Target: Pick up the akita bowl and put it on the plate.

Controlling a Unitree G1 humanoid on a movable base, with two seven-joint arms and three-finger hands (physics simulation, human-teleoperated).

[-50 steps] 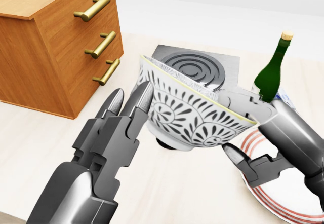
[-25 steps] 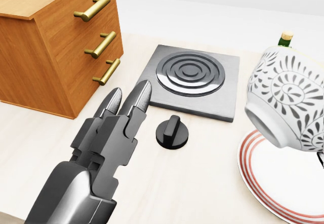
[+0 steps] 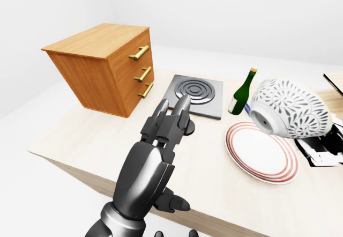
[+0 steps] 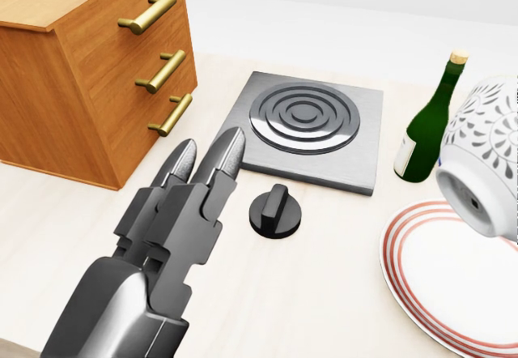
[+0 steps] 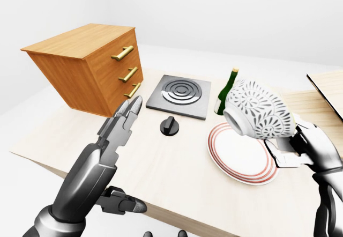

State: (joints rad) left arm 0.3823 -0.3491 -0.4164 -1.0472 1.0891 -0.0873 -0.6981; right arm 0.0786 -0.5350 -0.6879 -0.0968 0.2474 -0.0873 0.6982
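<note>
Right-eye view, akita bowl [image 5: 260, 111]: tipped on its side, foot ring turned towards the view's left, held in the air over the plate's right half and seemingly clear of it.
Right hand [image 5: 300, 147]: at the bowl's right side and underside, fingers clasped on it. The bowl hides most of the grip.
Plate [image 5: 236, 159]: white with red rings round the rim, flat on the table.
Bottle [image 4: 429, 127]: green, upright, just above the plate in the head view, near the hob's right edge.
Hob [image 4: 307, 127]: grey square with concentric rings.
Knob [image 4: 275, 210]: black, just below the hob.
Left hand [image 4: 171, 228]: raised over the table left of the knob, fingers stretched straight and unclenched.
Drawer cabinet [image 4: 73, 66]: wooden, three brass handles, at the view's left.
Table [image 4: 324, 293]: pale wood.
</note>
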